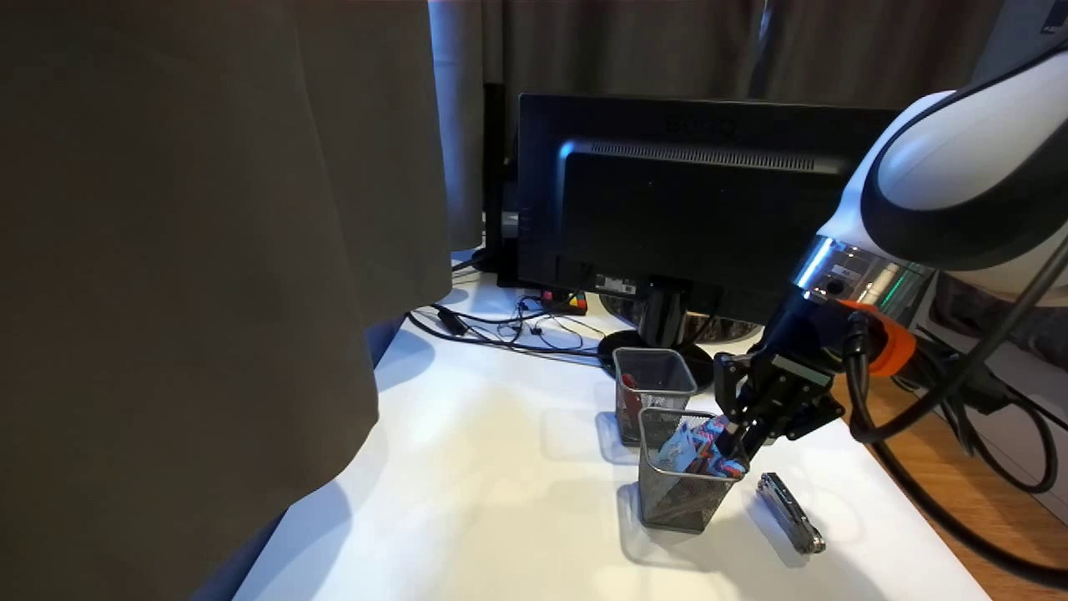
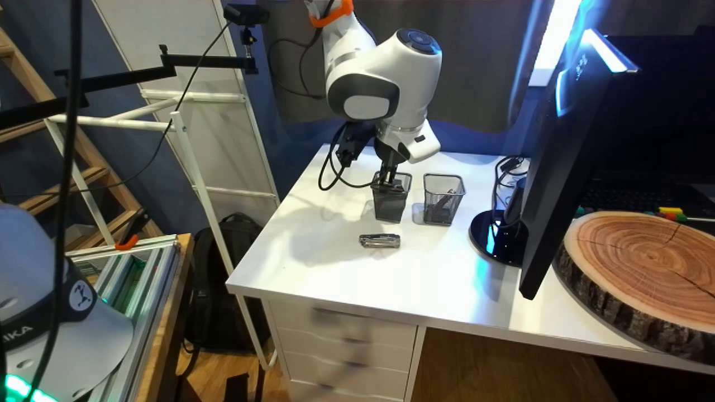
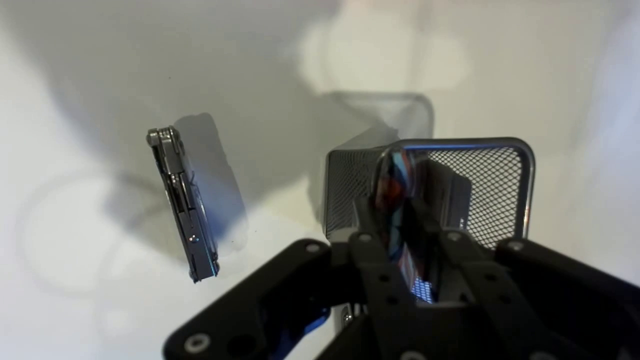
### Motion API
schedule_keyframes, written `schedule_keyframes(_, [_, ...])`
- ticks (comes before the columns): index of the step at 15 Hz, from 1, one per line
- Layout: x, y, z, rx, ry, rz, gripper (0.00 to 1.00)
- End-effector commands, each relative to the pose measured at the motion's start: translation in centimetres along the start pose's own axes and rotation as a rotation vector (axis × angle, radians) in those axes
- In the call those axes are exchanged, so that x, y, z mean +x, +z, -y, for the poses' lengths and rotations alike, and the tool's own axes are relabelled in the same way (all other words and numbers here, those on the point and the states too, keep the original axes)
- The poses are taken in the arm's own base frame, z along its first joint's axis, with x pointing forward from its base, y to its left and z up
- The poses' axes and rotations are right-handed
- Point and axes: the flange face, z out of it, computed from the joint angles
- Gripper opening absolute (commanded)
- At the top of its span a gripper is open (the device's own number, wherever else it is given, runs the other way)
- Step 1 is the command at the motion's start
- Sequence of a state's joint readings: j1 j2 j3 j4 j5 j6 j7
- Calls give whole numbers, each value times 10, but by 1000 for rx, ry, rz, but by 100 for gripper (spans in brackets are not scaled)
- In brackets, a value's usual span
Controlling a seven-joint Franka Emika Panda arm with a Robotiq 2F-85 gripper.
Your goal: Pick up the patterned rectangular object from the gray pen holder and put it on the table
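Note:
The gray pen holder (image 1: 680,505) is a mesh cup standing on the white table (image 1: 501,467); it also shows in an exterior view (image 2: 389,207) and in the wrist view (image 3: 527,195). The patterned rectangular object (image 1: 705,442), blue and reddish, stands tilted inside it, its top near the rim. My gripper (image 1: 734,441) points down into the holder. In the wrist view its fingers (image 3: 392,212) lie on both sides of the patterned object (image 3: 395,185) and look closed on it. The fingers hide part of the object. The object can be made out in an exterior view (image 2: 389,178).
A second mesh cup (image 1: 667,405) with a red item stands beside the holder. A folded metal multitool (image 1: 788,513) lies near it, also in the wrist view (image 3: 185,210). A dark flat item (image 3: 452,195) is inside the holder. A monitor (image 2: 581,139) and cables stand beyond the cups.

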State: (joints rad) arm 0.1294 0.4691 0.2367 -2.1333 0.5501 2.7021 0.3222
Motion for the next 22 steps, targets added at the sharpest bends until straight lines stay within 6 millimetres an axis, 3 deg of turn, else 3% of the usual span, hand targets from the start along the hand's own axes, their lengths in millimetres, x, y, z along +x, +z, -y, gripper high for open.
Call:
schedule_keyframes(1, [-1, -8, 6, 22, -6, -1, 5])
schedule_keyframes(5, [-8, -17, 14, 14, -44, 29, 5])
schedule_keyframes(12, [-11, -6, 13, -40, -51, 128, 5])
schedule_keyframes(13, [-11, -6, 13, -44, -49, 136, 38])
schedule_keyframes(14, [-11, -6, 12, -47, -48, 143, 46])
schedule_keyframes(15, [-11, -6, 11, -52, -48, 145, 12])
schedule_keyframes(19, [-10, -7, 8, -69, -48, 151, 0])
schedule_keyframes(22, [-11, -10, 9, -82, -51, 165, 4])
